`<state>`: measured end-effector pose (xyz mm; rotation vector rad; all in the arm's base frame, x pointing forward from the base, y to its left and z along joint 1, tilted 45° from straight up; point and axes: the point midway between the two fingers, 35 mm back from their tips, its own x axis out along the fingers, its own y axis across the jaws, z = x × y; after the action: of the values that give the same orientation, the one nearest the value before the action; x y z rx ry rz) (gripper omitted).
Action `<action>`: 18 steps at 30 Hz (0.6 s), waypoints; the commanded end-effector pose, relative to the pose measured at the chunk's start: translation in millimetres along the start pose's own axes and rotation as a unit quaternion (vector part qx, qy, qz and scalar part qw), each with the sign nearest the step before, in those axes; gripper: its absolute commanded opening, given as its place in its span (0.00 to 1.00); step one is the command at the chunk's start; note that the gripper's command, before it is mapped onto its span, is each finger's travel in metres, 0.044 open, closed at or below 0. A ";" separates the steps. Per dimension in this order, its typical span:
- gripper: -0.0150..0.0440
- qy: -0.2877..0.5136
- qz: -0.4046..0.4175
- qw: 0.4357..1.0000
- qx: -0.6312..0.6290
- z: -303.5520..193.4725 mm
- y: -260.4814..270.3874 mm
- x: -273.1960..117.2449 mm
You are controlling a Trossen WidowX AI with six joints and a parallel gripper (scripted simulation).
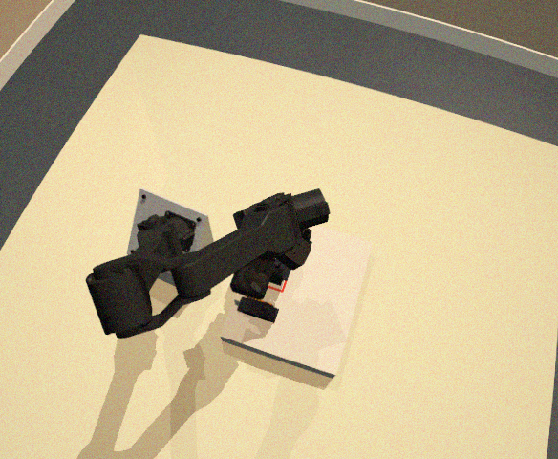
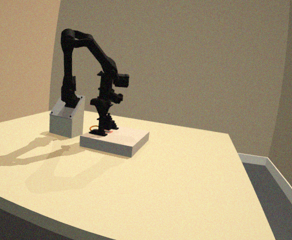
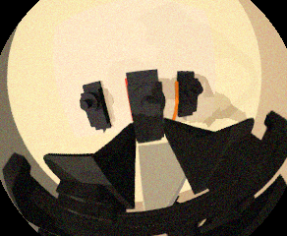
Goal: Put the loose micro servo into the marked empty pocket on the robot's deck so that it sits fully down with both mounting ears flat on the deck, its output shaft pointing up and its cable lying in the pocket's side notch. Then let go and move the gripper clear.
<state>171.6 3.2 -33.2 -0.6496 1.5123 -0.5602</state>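
My gripper (image 3: 147,124) (image 2: 103,126) is shut on the loose black micro servo (image 3: 143,90), low over the deck (image 1: 318,291) (image 2: 124,136) (image 3: 109,44). The servo's round shaft side faces up toward the wrist camera. A red line of the marked pocket (image 3: 129,98) shows along the servo's left edge; a red corner also shows in the top view (image 1: 284,286). The orange cable (image 3: 176,100) (image 2: 92,126) runs on the servo's right side in the wrist view. The gripper and arm hide most of the pocket, so whether the ears touch the deck and where the notch lies cannot be told.
Two other black servos stand on the deck, one on the left (image 3: 98,105) and one on the right (image 3: 186,93) (image 1: 258,309) in the wrist view, both close to the held servo. The arm's grey base (image 2: 60,125) stands behind the deck.
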 end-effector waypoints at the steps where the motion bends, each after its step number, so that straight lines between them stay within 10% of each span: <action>1: 0.25 -0.003 -0.002 1.000 -0.002 0.8 -0.6 0.6; 18: 0.25 -0.003 -0.003 1.000 -0.002 1.8 -1.8 3.8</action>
<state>173.1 1.2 -33.9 -0.6487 1.5106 -0.5597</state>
